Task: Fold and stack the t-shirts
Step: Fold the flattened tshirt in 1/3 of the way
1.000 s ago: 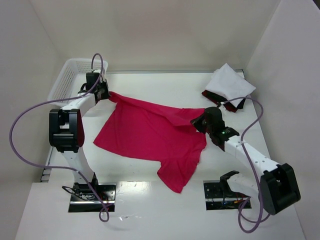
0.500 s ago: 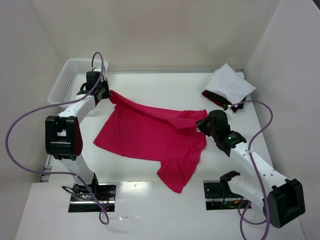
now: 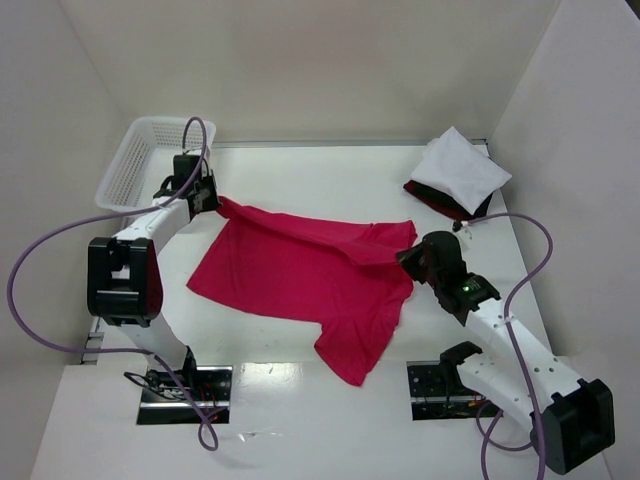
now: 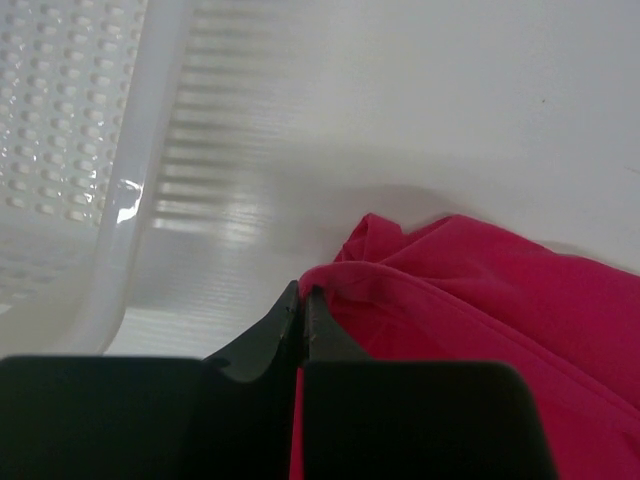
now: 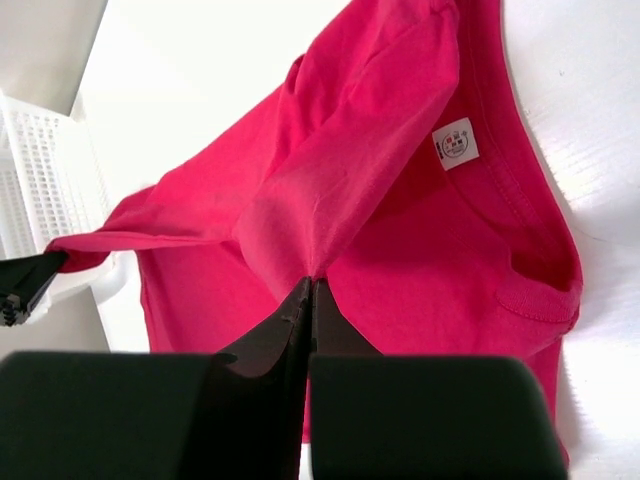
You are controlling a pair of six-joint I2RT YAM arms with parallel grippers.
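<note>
The crimson red t-shirt (image 3: 305,275) lies spread across the middle of the table, its far edge lifted and stretched between both grippers. My left gripper (image 3: 208,199) is shut on the shirt's far-left corner (image 4: 345,280), beside the basket. My right gripper (image 3: 408,254) is shut on a pinch of the shirt's right edge (image 5: 310,215); a white neck label (image 5: 456,143) shows there. The folded white t-shirt (image 3: 460,168) lies on the dark maroon-black t-shirt (image 3: 436,202) at the far right.
A white plastic mesh basket (image 3: 132,160) stands at the far left corner; it also shows in the left wrist view (image 4: 75,130). White walls close in the table on three sides. Purple cables loop off both arms.
Both grippers have moved only slightly toward the near edge with the red shirt's far edge, which stays lifted and stretched between them. The right gripper also shifted right.
</note>
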